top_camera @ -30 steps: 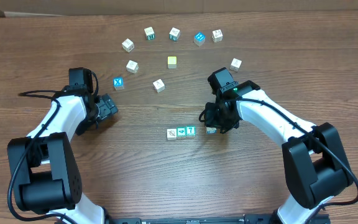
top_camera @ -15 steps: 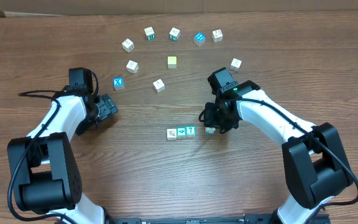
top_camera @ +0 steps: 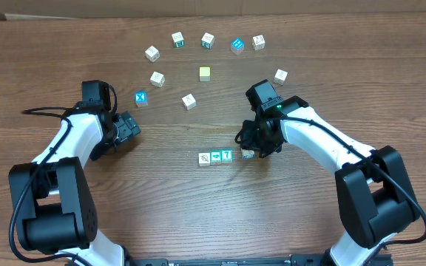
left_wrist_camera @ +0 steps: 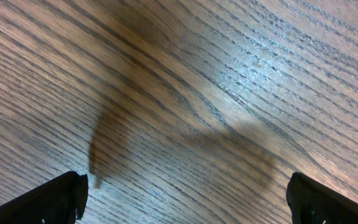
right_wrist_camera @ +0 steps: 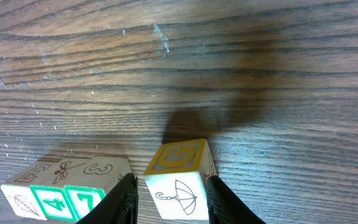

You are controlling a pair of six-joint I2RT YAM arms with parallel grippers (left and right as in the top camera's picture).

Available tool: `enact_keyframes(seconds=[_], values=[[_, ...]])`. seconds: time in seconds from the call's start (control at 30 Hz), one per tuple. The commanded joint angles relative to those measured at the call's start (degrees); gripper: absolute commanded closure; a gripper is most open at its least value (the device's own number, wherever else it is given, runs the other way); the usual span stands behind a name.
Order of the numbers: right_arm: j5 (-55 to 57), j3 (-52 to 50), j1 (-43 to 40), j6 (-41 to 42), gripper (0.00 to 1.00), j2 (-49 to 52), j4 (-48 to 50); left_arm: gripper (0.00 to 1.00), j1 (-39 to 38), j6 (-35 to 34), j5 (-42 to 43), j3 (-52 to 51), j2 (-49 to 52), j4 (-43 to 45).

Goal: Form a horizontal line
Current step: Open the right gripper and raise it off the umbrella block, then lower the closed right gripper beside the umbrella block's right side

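A short row of three small cubes [top_camera: 215, 157] lies at the table's middle: a white one, then two teal-faced ones marked 4 and 7 [right_wrist_camera: 67, 190]. Just right of the 7, my right gripper [top_camera: 249, 153] is partly open around a fourth cube [right_wrist_camera: 179, 171] with a white umbrella face and a yellow-framed top. A narrow gap separates this cube from the row. Whether it rests on the wood I cannot tell. My left gripper [top_camera: 128, 127] is open over bare wood at the left, its black fingertips [left_wrist_camera: 67, 196] far apart with nothing between them.
Several loose cubes form an arc at the back, from a white one [top_camera: 151, 53] to another at the right [top_camera: 280, 76]. A plain pale-yellow cube [top_camera: 205, 73], a blue X cube [top_camera: 140, 98] and a white cube [top_camera: 189, 101] lie nearer.
My right gripper has edged slightly left with its cube, closer to the 7. The left arm has not moved.
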Motion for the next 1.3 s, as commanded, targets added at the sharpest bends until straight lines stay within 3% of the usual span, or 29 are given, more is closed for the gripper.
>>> enact_keyframes(seconds=[0.0, 0.47, 0.73, 0.87, 1.27], values=[[0.7, 0.1, -0.6, 1.3, 0.63, 0.3, 0.6, 0.00, 0.2, 0.2, -0.3, -0.2, 0.7, 0.0], [1.3, 0.1, -3.7, 2.8, 0.62, 0.3, 2.7, 0.00, 0.2, 0.2, -0.3, -0.2, 0.7, 0.0], [1.9, 0.1, -4.6, 2.8, 0.77, 0.3, 2.0, 0.00, 0.2, 0.2, -0.3, -0.2, 0.7, 0.0], [2.5, 0.1, -4.7, 2.8, 0.95, 0.3, 1.8, 0.00, 0.2, 0.2, -0.3, -0.2, 0.7, 0.0], [2.6, -0.3, -4.7, 2.9, 0.96, 0.3, 0.6, 0.00, 0.2, 0.2, -0.3, -0.2, 0.7, 0.0]])
